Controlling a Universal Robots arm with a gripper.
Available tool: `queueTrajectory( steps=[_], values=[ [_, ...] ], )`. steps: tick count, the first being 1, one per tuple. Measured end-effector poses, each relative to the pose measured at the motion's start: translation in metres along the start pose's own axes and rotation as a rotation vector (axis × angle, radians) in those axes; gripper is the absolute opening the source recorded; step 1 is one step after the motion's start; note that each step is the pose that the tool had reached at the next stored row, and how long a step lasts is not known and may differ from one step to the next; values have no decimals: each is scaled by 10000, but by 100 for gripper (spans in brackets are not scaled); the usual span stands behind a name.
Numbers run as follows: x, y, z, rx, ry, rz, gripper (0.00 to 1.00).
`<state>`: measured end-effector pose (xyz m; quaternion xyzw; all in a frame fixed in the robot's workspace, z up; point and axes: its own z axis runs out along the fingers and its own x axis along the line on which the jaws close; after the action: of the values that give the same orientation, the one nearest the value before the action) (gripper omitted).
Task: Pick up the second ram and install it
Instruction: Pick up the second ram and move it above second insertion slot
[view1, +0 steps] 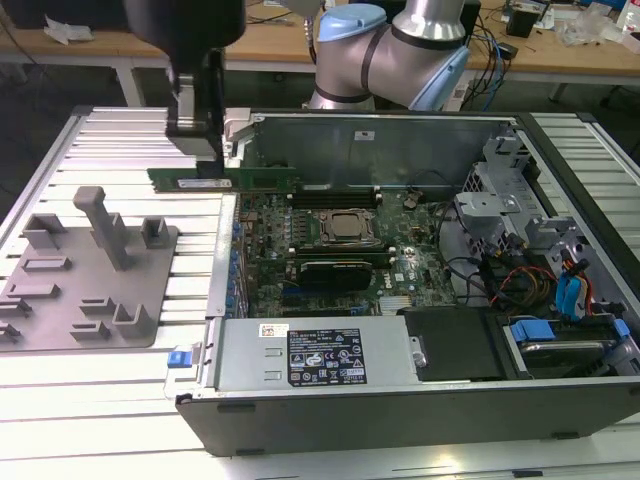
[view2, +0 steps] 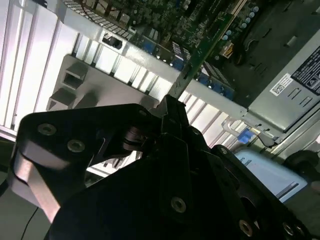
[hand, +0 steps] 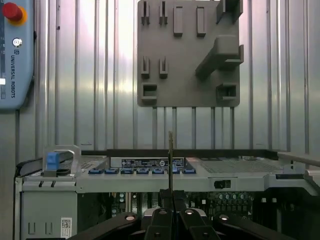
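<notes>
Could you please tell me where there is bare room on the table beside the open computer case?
In the exterior view, the slatted table is bare in front of the grey fixture tray and behind it, toward that view's left of the gripper holding the second ram. Inside the computer case it is crowded with motherboard, cables and drive bays.

The fingers (hand: 164, 201) clamp the second ram (hand: 170, 160) edge-on over the open computer case (hand: 240, 181).

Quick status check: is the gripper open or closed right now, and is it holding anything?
Gripper: closed, holding the second ram.
</notes>
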<state>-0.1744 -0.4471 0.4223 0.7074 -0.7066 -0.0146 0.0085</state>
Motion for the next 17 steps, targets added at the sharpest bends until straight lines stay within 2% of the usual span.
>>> queueTrajectory(
  steps=[1,5,10,11,13,15,17],
  values=[
    [0,-107,-2,-2,-1,0,9],
    [0,-416,-11,-11,0,0,9],
    [0,-631,-16,-17,-1,1,9],
    [1,-695,-17,-18,-1,-1,9],
    [1,-760,-19,-22,0,1,9],
    [1,-906,-23,-28,0,0,9],
    [1,-1090,-27,-34,-1,2,9]
  ],
)
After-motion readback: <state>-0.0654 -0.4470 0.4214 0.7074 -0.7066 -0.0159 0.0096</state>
